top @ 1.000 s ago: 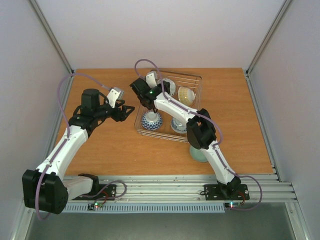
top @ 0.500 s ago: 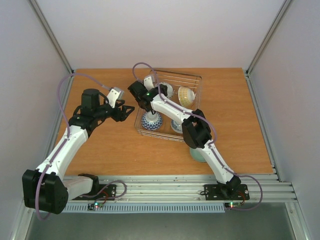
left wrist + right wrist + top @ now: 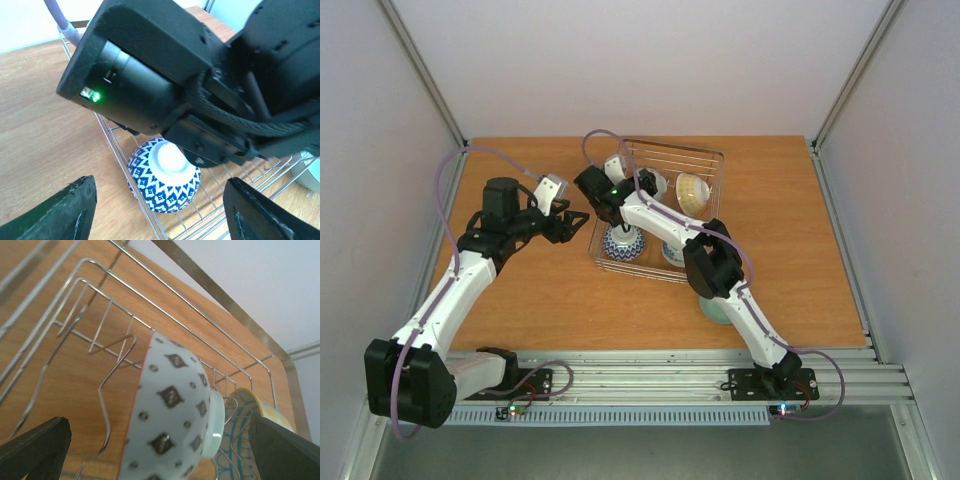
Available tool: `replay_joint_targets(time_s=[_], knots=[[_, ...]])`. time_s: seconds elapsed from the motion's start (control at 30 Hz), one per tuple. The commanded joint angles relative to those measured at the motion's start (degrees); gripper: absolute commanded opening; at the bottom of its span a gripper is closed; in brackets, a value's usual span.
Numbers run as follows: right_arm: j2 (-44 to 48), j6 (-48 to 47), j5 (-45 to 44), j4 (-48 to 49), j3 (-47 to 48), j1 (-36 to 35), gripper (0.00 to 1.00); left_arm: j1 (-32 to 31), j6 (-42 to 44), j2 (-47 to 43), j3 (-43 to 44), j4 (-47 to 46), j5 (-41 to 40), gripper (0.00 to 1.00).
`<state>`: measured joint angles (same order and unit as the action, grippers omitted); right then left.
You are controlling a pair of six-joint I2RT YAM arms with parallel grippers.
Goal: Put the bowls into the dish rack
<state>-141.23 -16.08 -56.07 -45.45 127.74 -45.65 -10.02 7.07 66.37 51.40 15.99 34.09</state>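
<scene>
Right arm has shifted slightly left since a second ago, and my right gripper (image 3: pixel 157 445) has sprung wide, fingers clear of the dark-motif bowl (image 3: pixel 170 425). That bowl stands on edge against a prong in the dish rack (image 3: pixel 100 270), with the yellow bowl (image 3: pixel 260 410) just behind it. My left gripper (image 3: pixel 159 210) is apart and empty beside the rack's left edge, facing the upturned blue-and-white bowl (image 3: pixel 162 182). A pale green bowl (image 3: pixel 717 308) sits on the table (image 3: pixel 520 290).

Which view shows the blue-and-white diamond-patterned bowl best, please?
Left wrist: the blue-and-white bowl fills the centre, upside down in the dish rack. Top external shows it small; right wrist misses it.
</scene>
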Motion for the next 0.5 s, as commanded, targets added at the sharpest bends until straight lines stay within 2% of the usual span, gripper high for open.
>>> replay_joint_targets(time_s=[0.0, 0.2, 0.4, 0.47], knots=[[8.7, -3.5, 2.3, 1.8, -2.6, -3.3, 0.99, 0.2, 0.3, 0.3, -0.4, -2.9, 0.7, 0.70], [22.8, 3.3, 3.0, -1.6, -16.7, -3.5, 0.99, 0.2, 0.5, -0.4, -0.4, -2.8, 0.5, 0.70], [40.1, 19.8, 3.6, -7.6, -39.6, -2.7, 0.99, 0.2, 0.3, 0.5, -0.2, -2.7, 1.2, 0.70], [47.0, 26.2, 4.2, -8.5, -48.9, -2.7, 0.95, 0.2, 0.1, 0.8, -0.2, -2.6, 1.4, 0.70]])
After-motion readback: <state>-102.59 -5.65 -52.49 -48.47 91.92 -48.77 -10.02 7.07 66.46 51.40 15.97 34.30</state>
